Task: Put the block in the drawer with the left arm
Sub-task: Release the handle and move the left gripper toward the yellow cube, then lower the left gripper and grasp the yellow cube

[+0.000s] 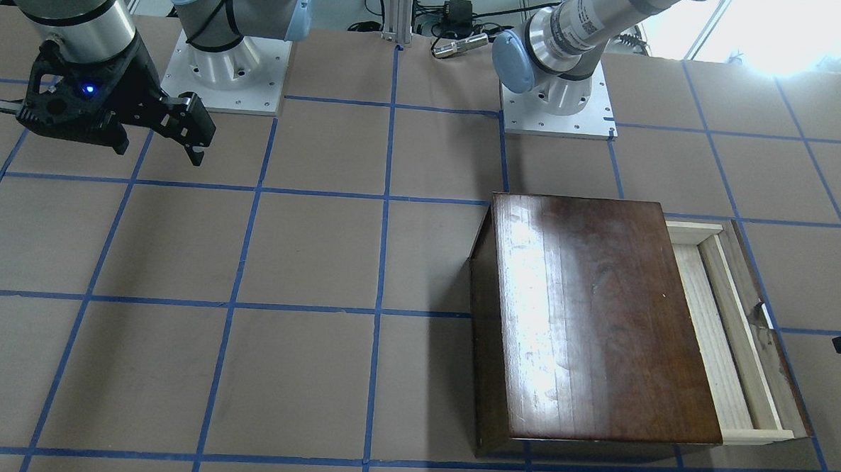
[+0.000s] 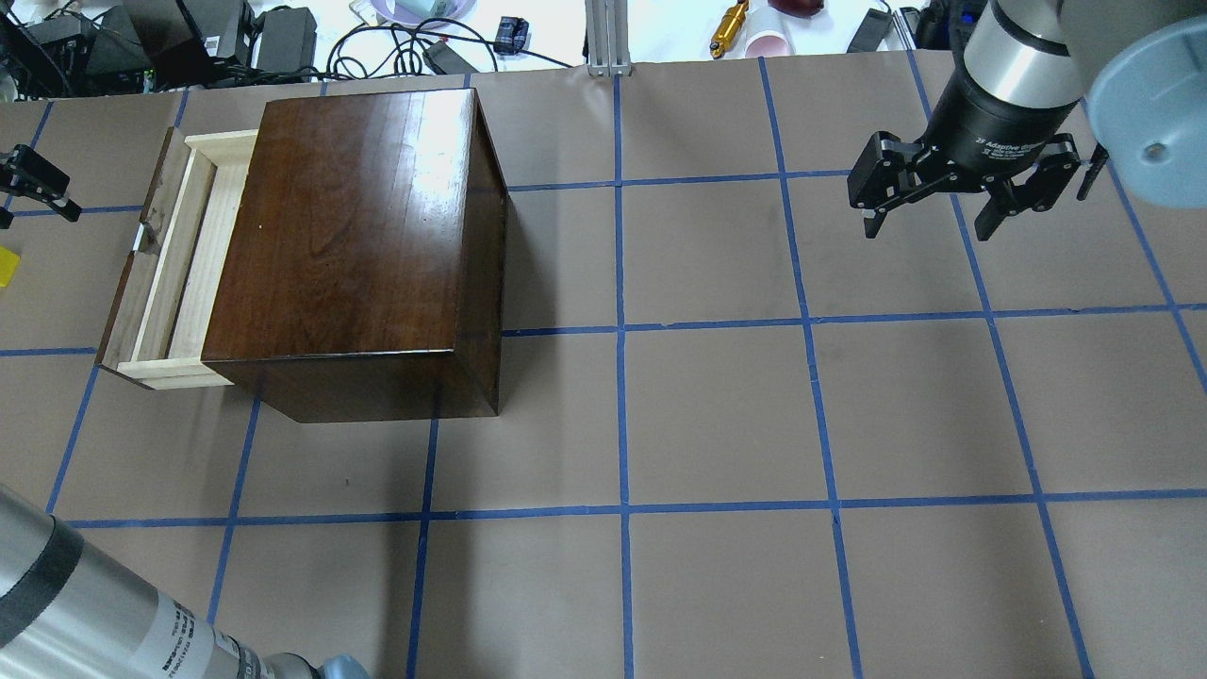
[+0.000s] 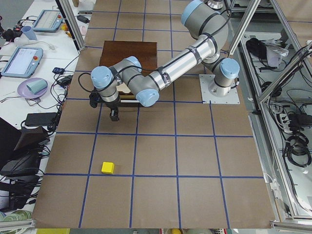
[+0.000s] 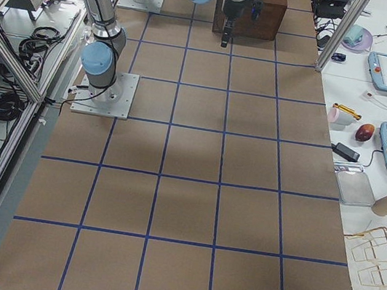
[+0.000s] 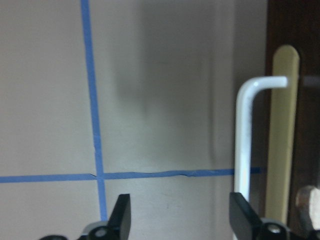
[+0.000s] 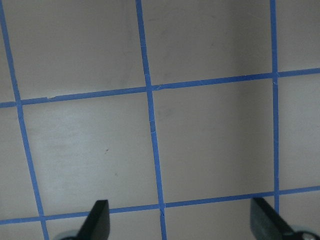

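Observation:
The yellow block (image 3: 107, 167) lies on the table, well away from the box toward the table's left end; only its edge shows in the overhead view (image 2: 7, 266). The drawer (image 2: 179, 269) stands pulled out of the dark-brown box (image 2: 363, 236), and the part of it in view holds nothing. My left gripper (image 5: 181, 222) is open and empty. It hovers just outside the drawer's dark front, with the metal pull (image 5: 244, 150) near one finger. It shows at the overhead view's left edge (image 2: 36, 181). My right gripper (image 2: 952, 207) is open and empty, far from the box.
The table is brown with blue tape grid lines (image 2: 622, 330). The arm bases (image 1: 558, 100) stand along the robot's side. Cables and tablets (image 3: 22, 58) lie on a side bench beyond the table edge.

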Robot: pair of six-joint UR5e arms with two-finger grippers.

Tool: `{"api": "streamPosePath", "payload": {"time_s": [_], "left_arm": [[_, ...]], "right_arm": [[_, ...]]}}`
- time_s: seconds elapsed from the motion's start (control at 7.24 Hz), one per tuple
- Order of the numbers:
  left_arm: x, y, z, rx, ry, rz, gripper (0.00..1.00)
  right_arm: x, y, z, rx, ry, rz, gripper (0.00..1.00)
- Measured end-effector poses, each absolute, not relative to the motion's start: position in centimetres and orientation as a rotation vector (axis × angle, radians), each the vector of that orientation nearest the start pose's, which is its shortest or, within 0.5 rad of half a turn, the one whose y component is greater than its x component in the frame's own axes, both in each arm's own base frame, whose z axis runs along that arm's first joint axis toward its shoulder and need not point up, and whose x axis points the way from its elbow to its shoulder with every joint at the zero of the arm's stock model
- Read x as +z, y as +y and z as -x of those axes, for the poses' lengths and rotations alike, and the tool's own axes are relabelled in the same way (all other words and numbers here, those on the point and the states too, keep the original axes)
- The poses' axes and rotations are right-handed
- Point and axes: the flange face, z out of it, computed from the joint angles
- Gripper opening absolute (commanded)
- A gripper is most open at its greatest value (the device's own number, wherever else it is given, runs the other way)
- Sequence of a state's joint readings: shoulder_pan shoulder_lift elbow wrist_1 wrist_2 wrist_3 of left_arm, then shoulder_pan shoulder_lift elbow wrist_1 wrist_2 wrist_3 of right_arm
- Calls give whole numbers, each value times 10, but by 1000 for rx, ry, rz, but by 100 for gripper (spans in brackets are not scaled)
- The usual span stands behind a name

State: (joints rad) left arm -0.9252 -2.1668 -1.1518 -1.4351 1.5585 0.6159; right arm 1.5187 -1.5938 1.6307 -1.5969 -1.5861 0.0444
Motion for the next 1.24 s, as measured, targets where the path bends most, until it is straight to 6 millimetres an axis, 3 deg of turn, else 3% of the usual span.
{"api": "streamPosePath", "payload": {"time_s": [0.41, 0.83, 1.24], "left_arm": [[325, -689, -385, 33, 3092, 88, 100], [298, -691, -450, -32, 3085, -7, 100], [271, -691, -495, -61, 3063, -122, 100]], "right_arm": [[472, -487, -107, 17, 3153, -152, 100], [472, -487, -107, 17, 3153, -152, 100], [472, -487, -107, 17, 3153, -152, 100]]}}
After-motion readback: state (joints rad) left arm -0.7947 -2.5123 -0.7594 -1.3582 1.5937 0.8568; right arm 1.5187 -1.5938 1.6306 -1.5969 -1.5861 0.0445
